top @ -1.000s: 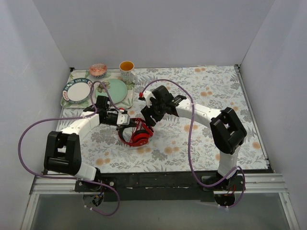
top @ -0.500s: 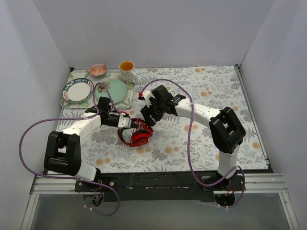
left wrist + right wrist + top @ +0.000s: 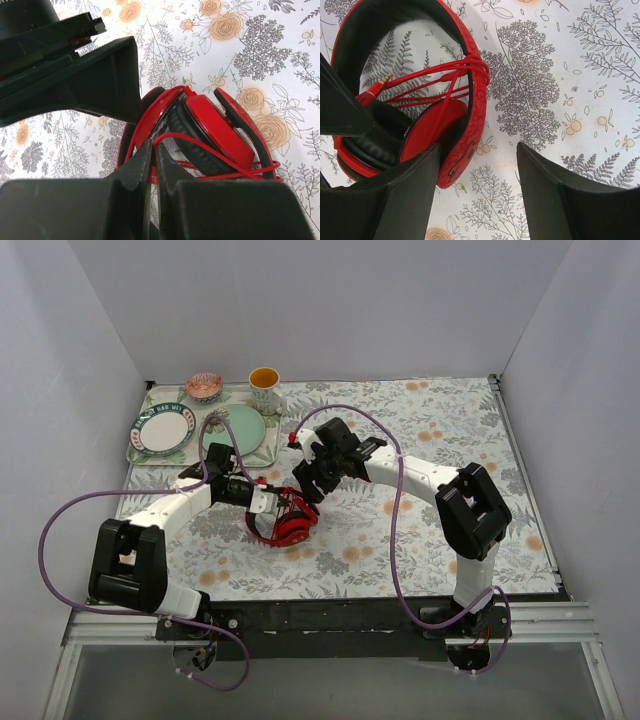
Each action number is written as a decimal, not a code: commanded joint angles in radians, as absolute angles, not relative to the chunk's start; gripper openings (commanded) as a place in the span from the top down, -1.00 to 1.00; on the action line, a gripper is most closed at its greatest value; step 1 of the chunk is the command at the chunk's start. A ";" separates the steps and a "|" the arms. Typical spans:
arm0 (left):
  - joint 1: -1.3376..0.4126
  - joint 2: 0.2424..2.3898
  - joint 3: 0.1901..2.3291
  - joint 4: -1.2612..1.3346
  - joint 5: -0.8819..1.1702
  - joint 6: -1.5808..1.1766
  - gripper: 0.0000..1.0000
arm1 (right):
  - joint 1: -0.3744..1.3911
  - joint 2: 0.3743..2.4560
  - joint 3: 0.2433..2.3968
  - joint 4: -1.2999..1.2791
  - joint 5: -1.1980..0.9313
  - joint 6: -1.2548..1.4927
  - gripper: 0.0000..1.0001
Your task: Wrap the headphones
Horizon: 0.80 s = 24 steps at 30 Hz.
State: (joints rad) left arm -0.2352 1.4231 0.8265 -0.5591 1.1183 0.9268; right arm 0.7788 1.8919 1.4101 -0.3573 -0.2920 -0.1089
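Lying on the flowered tablecloth (image 3: 430, 430) near the middle of the table, the headphones (image 3: 285, 523) sit between the two arms, with several turns of the thin red cable (image 3: 200, 145) strung across the inside of the headband (image 3: 476, 100). The left gripper (image 3: 154, 147) has its fingers pressed almost together, and the cable runs into the narrow slit between them, so it looks pinched there. The right gripper (image 3: 479, 150) hangs just above the far side of the headband with its fingers spread wide and nothing between them. The gold-tipped plug (image 3: 384, 79) lies free inside the headband's arch, beside an earcup (image 3: 215, 125).

I judge the set to be light, so a tug on the cable is likely to drag the whole thing across the cloth unless the other arm steadies it. The headband is stiff, curved plastic, probably smooth and apt to slip in a shallow grip; a hold across its width, near its top, seems safest. The earcup padding is soft and would give under the fingers, making it a poor place to hold. The cable is limp and thin, easy to lose from the fingers, and its loops may spring loose if tension drops, so the plug end is the natural place to grip for tucking away
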 commanded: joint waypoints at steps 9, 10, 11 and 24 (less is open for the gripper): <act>-0.267 1.420 0.861 -0.474 1.155 0.871 1.00 | 0.782 1.931 1.427 -0.394 -0.281 -0.118 -0.37; -0.265 1.425 0.861 -0.472 1.149 0.871 1.00 | 0.782 1.931 1.425 -0.394 -0.279 -0.118 -0.38; -0.265 1.424 0.858 -0.465 1.141 0.871 1.00 | 0.782 1.931 1.425 -0.394 -0.281 -0.118 -0.38; -0.287 1.453 0.828 -0.433 1.124 0.812 1.00 | 0.781 1.934 1.427 -0.397 -0.279 -0.120 -0.37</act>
